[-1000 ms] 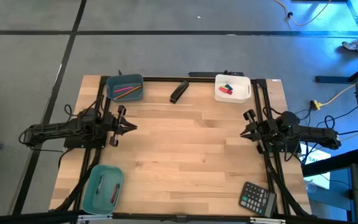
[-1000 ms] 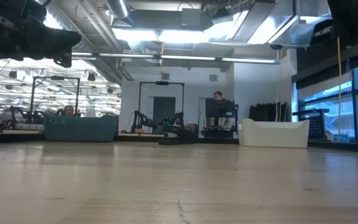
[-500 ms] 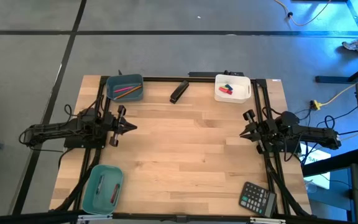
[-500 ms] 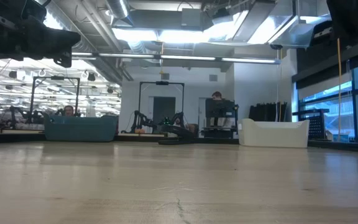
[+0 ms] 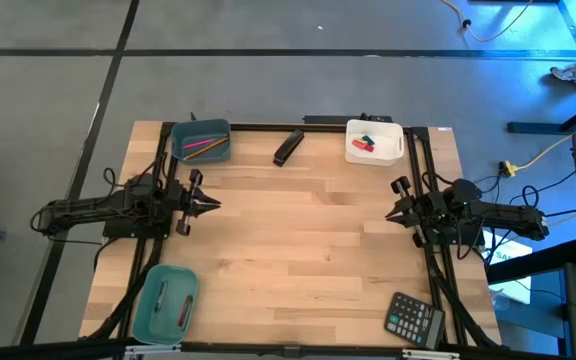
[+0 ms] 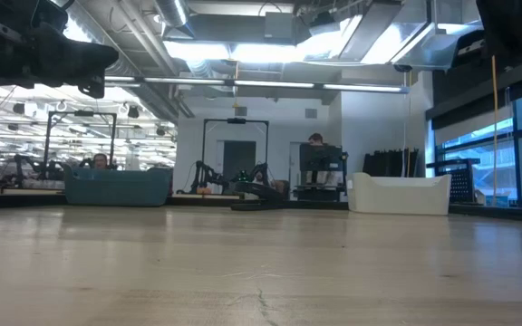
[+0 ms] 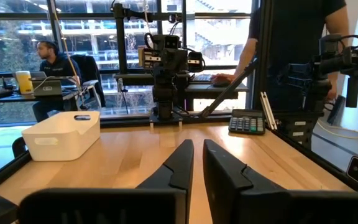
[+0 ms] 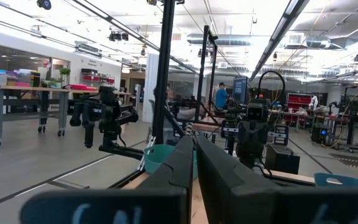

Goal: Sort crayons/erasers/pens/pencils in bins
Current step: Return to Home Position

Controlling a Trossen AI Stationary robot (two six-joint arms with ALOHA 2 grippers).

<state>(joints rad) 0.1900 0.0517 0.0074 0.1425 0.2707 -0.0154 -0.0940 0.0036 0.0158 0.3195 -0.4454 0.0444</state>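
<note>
White bin [image 5: 398, 146] (holding erasers [image 5: 365, 143]), well beyond right gripper [image 5: 392, 212]; left gripper [image 5: 213, 204] opposite

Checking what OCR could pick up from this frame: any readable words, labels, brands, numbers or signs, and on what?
No text can be read in any view.
calculator: key and display markings too small to read.
white bin, blue-grey bin, teal bin: no label visible.
Room beyond the table: nothing legible.
</note>
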